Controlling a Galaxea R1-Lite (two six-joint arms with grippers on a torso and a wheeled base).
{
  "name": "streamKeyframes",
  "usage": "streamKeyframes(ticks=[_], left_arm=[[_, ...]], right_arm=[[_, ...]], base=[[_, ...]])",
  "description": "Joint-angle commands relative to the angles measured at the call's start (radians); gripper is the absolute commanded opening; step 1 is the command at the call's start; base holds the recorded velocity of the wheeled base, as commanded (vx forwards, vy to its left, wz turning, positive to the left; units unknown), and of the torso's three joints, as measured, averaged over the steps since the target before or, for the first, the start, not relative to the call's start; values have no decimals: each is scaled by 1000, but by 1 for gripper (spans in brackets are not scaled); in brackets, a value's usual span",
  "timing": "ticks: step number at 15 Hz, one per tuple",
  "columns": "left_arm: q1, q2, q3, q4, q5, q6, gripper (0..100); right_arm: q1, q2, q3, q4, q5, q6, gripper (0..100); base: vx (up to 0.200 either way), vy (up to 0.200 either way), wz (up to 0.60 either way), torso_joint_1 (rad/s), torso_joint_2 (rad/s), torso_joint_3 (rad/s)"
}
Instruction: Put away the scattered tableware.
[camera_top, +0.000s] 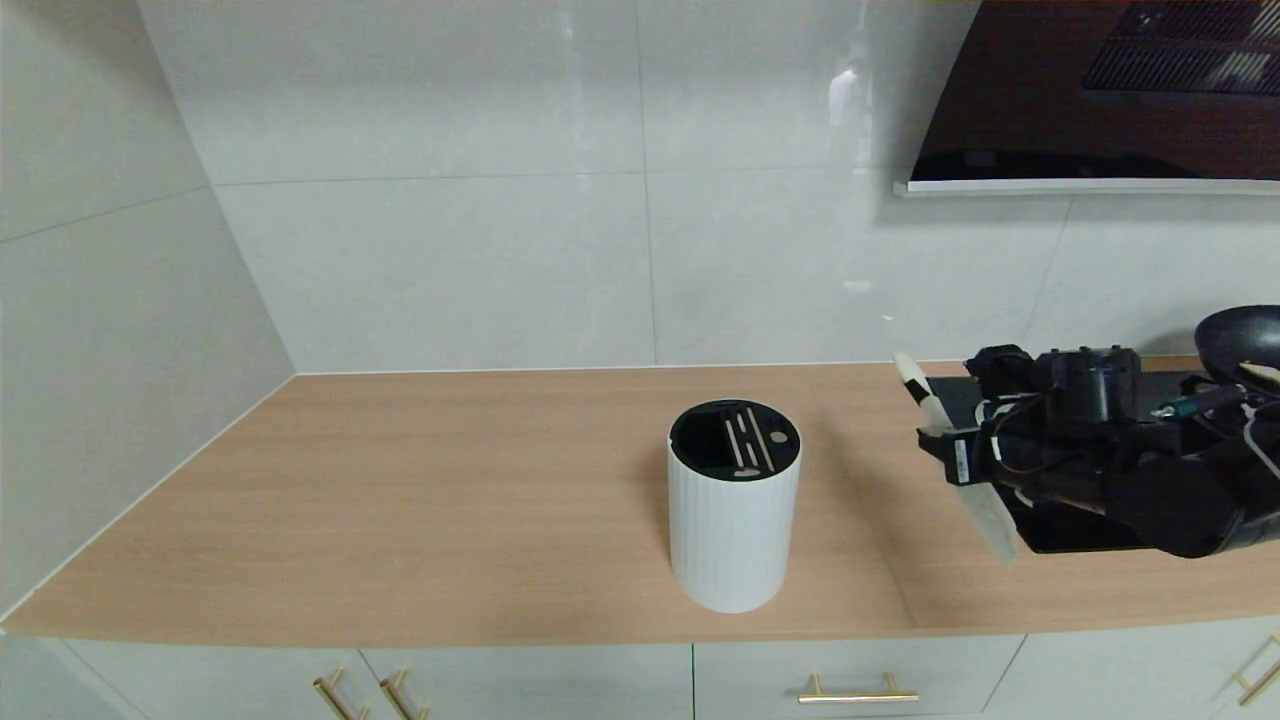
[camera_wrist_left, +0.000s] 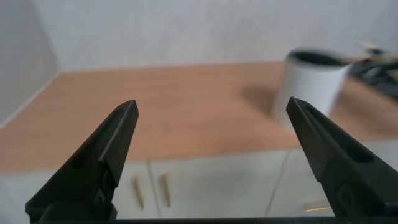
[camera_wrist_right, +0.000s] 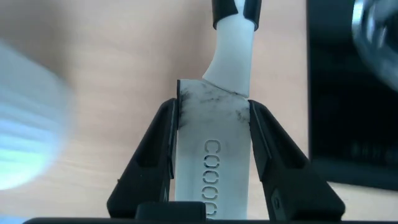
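A white ribbed utensil holder (camera_top: 734, 510) with a black slotted top stands upright on the wooden counter (camera_top: 450, 500). To its right, above the counter, my right gripper (camera_top: 950, 450) is shut on a white knife (camera_top: 990, 520). The handle points up toward the wall and the blade slants down toward the counter's front. In the right wrist view the fingers (camera_wrist_right: 155, 155) clamp the knife (camera_wrist_right: 214, 143) at the base of its blade. My left gripper (camera_wrist_left: 211, 104) is open and holds nothing. It hangs in front of the counter edge, with the holder (camera_wrist_left: 309, 84) farther off.
A black cooktop (camera_top: 1070, 535) lies on the counter under the right arm, with a dark pan (camera_top: 1240, 340) at its far end. A range hood (camera_top: 1100, 100) hangs above it. Tiled walls close the back and left. Cabinet handles (camera_top: 855, 692) sit below the counter edge.
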Motion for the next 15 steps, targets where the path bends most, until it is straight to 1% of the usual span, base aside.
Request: streamKeyframes(ticks=[1, 2, 3, 4, 5, 6, 7, 8, 9, 10, 11, 12, 13, 14, 15], left_arm=[[-24, 533, -388, 63, -92, 40, 100], [-33, 622, -400, 46, -98, 49, 100], [-67, 705, -397, 17, -103, 50, 100], [-103, 760, -395, -9, -106, 44, 100], [-167, 878, -392, -104, -106, 15, 100], [-231, 986, -389, -261, -106, -46, 100], [-282, 1050, -391, -387, -106, -97, 100], [-303, 1090, -392, -450, -107, -126, 100], [-359, 1230, -395, -601, -107, -171, 100], [-369, 1329, -403, -706, -107, -178, 100], [-371, 1426, -418, -825, -101, -191, 100], [-372, 1472, -434, -893, -93, -215, 100], [-399, 1593, -493, -1052, -74, -361, 100], [-412, 1635, -526, -1068, -75, -424, 100], [-412, 1651, -541, -1069, -81, -434, 100]], right_arm=[[91, -123, -22, -2, -6, 0, 0], [120, -142, -19, -1, -19, 0, 0], [143, -157, -20, 1, -35, -1, 0], [160, -168, -26, 1, -44, -3, 0], [184, -185, -57, 8, -52, -4, 0], [214, -201, -58, 19, -53, -3, 0], [246, -201, -49, 15, -61, -1, 0], [264, -201, -45, 11, -75, 0, 0], [313, -203, -34, 11, -116, 0, 0], [350, -203, -22, 11, -141, -1, 0], [369, -205, -20, 10, -151, -1, 0], [375, -209, -20, 10, -154, -1, 0], [378, -238, -22, 15, -154, 0, 0], [382, -254, -20, 18, -156, 0, 0], [395, -261, -19, 19, -156, 2, 0]], base=[[0, 0, 0, 0, 0, 0], [0, 0, 0, 0, 0, 0], [0, 0, 0, 0, 0, 0], [0, 0, 0, 0, 0, 0], [0, 0, 0, 0, 0, 0], [0, 0, 0, 0, 0, 0], [0, 0, 0, 0, 0, 0], [0, 0, 0, 0, 0, 0], [0, 0, 0, 0, 0, 0], [0, 0, 0, 0, 0, 0], [0, 0, 0, 0, 0, 0], [0, 0, 0, 0, 0, 0], [0, 0, 0, 0, 0, 0], [0, 0, 0, 0, 0, 0], [0, 0, 0, 0, 0, 0]])
